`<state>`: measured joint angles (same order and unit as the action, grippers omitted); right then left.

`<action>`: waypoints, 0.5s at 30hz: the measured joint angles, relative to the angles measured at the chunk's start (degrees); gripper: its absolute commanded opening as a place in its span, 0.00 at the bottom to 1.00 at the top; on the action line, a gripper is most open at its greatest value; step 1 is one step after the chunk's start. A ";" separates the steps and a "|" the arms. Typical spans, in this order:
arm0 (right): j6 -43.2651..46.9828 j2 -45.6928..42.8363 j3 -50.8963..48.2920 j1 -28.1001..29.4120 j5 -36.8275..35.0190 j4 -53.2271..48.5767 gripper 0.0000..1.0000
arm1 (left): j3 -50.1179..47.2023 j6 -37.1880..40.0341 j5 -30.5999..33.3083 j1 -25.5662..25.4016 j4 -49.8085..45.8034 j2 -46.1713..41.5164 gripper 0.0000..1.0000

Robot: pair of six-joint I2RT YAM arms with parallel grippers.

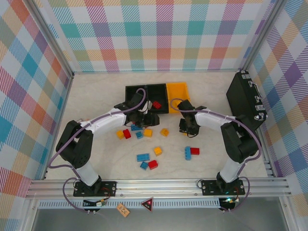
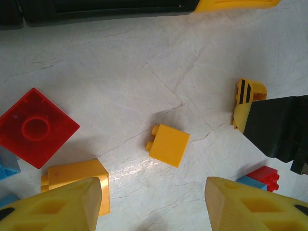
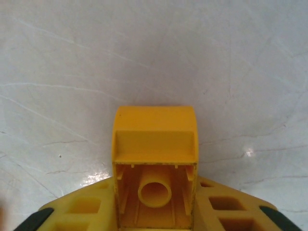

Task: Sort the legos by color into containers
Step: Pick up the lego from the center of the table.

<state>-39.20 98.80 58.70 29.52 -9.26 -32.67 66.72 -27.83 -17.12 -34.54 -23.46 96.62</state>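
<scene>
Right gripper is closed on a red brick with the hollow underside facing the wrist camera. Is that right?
Not quite: the brick in the right gripper is yellow-orange, not red. The right wrist view shows it clamped, with its hollow underside facing the camera, as you said.

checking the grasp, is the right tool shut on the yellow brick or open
Shut: the right tool clamps the small yellow-orange plastic brick on both sides, no gap showing.
</scene>
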 measured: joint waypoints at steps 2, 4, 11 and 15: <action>0.24 -0.24 0.00 0.00 0.00 0.00 0.27 | -0.28 0.00 0.00 -0.15 0.28 0.00 0.59; 0.72 -0.90 0.00 0.00 -0.17 -0.04 0.27 | -0.76 -0.07 0.02 -0.28 0.48 0.00 0.59; 3.21 -4.09 2.03 0.00 -0.37 -1.86 0.28 | -2.67 -1.57 0.00 -0.31 2.67 -0.04 0.59; 5.75 -4.09 6.16 0.00 -0.33 -2.03 0.29 | -4.24 -2.82 0.07 -0.31 3.82 -0.85 0.59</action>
<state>-33.45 94.72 64.86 29.52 -9.58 -34.70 62.48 -30.65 -17.06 -34.85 -19.64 95.77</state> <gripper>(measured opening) 0.318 0.589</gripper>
